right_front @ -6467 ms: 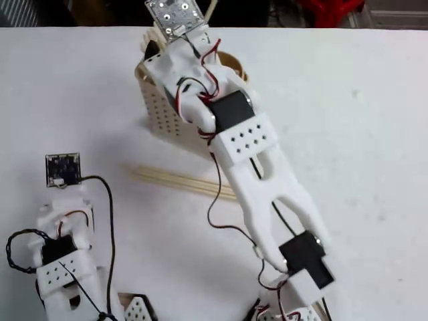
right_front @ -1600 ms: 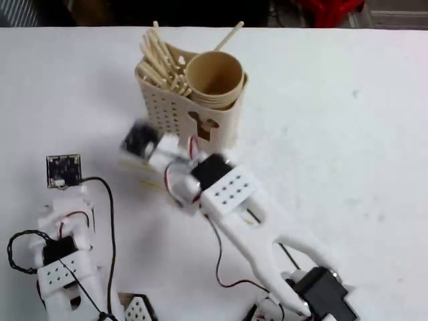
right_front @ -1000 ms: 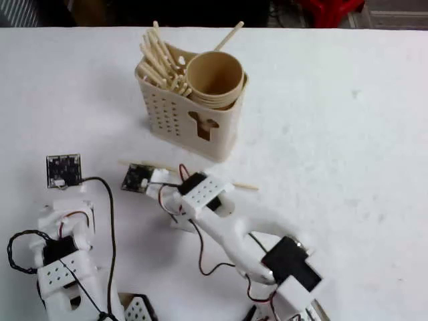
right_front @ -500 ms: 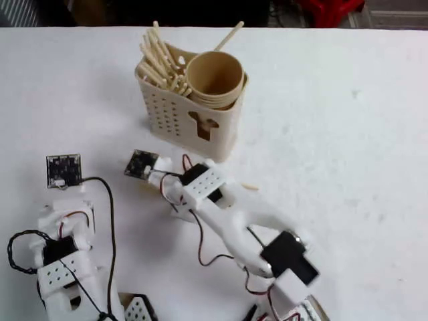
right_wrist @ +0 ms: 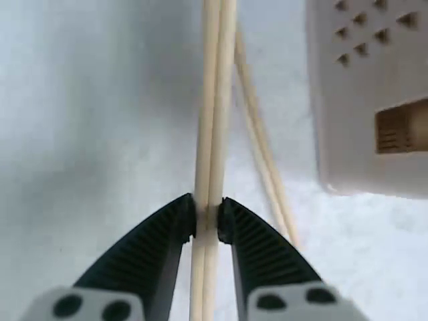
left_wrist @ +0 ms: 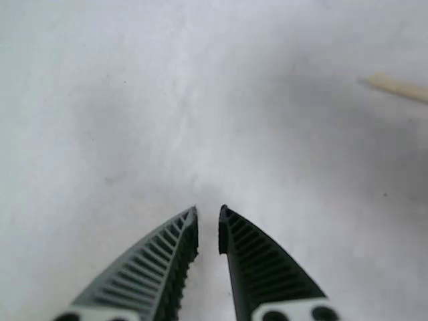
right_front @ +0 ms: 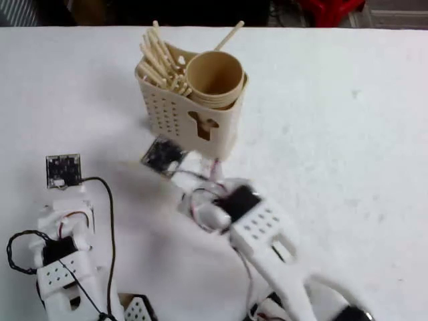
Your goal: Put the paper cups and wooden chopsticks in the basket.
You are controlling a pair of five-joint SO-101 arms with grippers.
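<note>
- White table [right_front: 348, 134]: basket [right_front: 180, 120] near its far edge holds paper cups [right_front: 214, 77] and wooden chopsticks [right_front: 157, 57].
- Right gripper [right_wrist: 206, 214] clamps a chopstick pair [right_wrist: 214, 100] just beside the basket.
- Left gripper [left_wrist: 208, 224], near-left corner: fingers almost together.

— Where is the left arm [right_front: 60, 257]?
— Folded back at the near left corner. The left gripper [left_wrist: 207, 215] is empty, its fingers almost together.
— And the right arm [right_front: 261, 231]?
— Stretched forward. The right gripper [right_wrist: 207, 204] pinches chopsticks [right_wrist: 214, 100].

White table [right_front: 361, 120], evenly lit, soft shadows. Beyond its far edge it's dark. Red object [right_front: 331, 9] back there.
</note>
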